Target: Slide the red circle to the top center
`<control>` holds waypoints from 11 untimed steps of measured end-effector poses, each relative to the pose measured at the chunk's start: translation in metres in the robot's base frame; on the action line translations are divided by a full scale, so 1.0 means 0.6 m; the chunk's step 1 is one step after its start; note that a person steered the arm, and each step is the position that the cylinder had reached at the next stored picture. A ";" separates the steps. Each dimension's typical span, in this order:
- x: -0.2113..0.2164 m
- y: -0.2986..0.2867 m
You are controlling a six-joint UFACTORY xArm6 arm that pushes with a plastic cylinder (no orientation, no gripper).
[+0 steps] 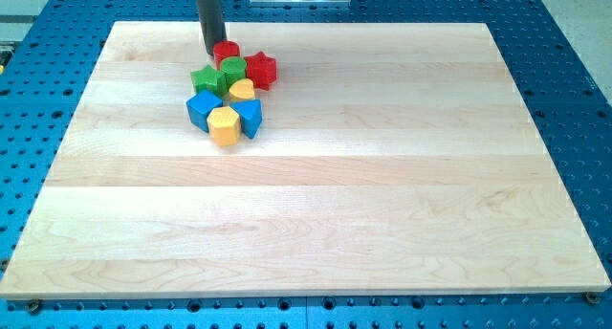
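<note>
**Trainee:** Where is the red circle right now?

**Mentor:** Look near the bench's top edge, left of centre. The red circle (227,52) sits at the top of a tight cluster, and my tip (215,53) is pressed against, or just beside, its left side. This end effector is a bare rod, so nothing opens, closes or clamps; you only push.

**Trainee:** What crowds it?

**Mentor:** The red star (261,69) lies just to its lower right, a green block (234,71) directly below it, and the green star (206,78) to the lower left. Further down come the yellow heart (242,90), the blue cube (203,108), another blue block (251,117) and the yellow hexagon (224,125).

**Trainee:** So how do you do it well?

**Mentor:** You want a push toward the bench's right, parallel to the top edge, since top centre lies that way. Keep the tip behind the circle's middle, or it will likely roll off sideways. Watch the red star: I'd expect it to snag. Move slowly, and stop short of overshooting centre.
</note>
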State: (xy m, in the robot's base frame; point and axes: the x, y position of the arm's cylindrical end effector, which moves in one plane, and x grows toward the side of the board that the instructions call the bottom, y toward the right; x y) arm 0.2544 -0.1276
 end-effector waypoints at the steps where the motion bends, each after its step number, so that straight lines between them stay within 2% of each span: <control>1: 0.000 0.000; 2: -0.002 0.000; 4: 0.044 -0.068; 5: 0.054 -0.065; 6: 0.063 0.021; 7: 0.019 0.142; 8: -0.010 0.190; 9: -0.012 0.199; 10: -0.072 0.199; 11: -0.102 0.198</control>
